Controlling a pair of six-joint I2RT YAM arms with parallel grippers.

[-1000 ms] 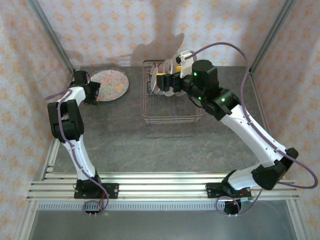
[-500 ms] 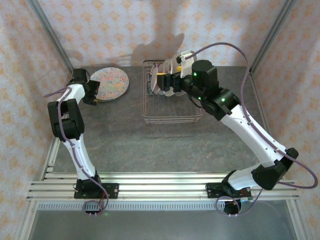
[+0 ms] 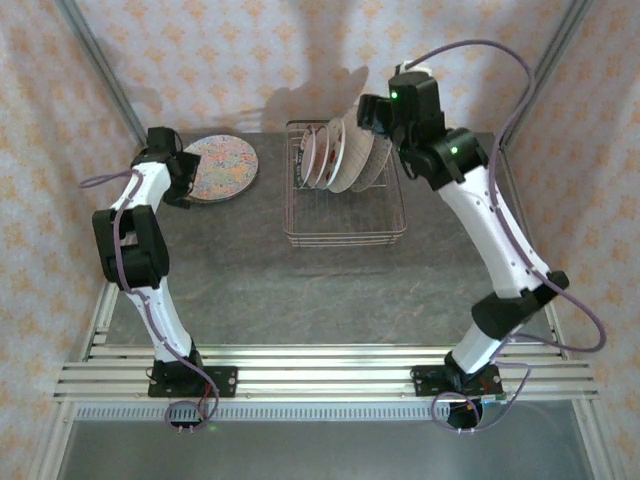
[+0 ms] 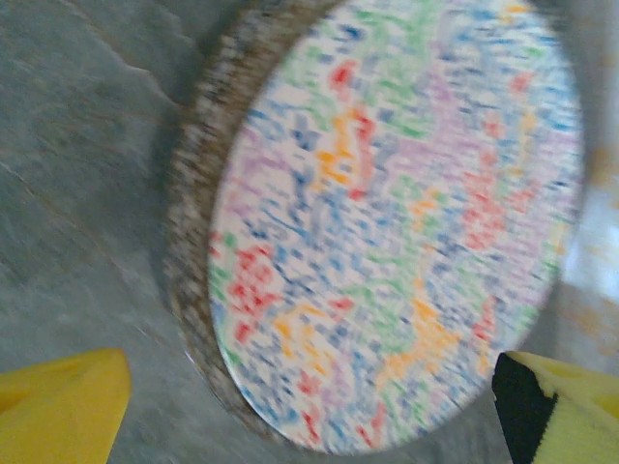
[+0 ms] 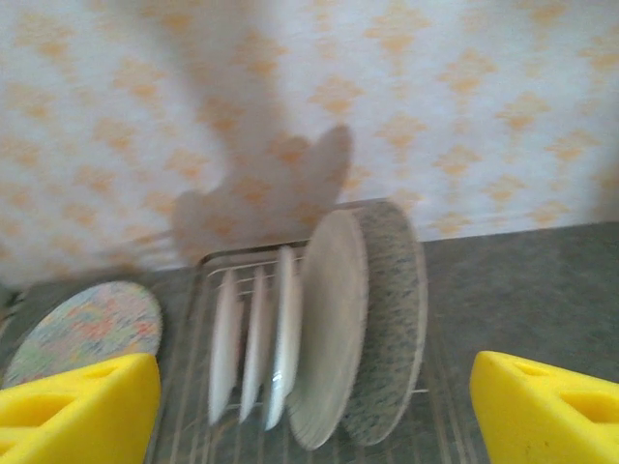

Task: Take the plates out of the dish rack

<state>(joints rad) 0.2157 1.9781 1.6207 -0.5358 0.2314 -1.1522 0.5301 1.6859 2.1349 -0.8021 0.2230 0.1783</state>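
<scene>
Plates (image 5: 329,329) in dish rack (image 3: 345,228): five | plates (image 3: 222,167) on table (image 3: 300,290): two | left jaws spread | right jaws spread

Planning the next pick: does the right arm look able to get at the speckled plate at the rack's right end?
Probably yes. The right gripper is open and faces the rack, and the speckled plate stands outermost with its right side clear.

Pale wallpaper (image 3: 250,60) with orange motifs walls in a grey marbled tabletop (image 3: 300,290); aluminium rails (image 3: 320,375) front it
</scene>
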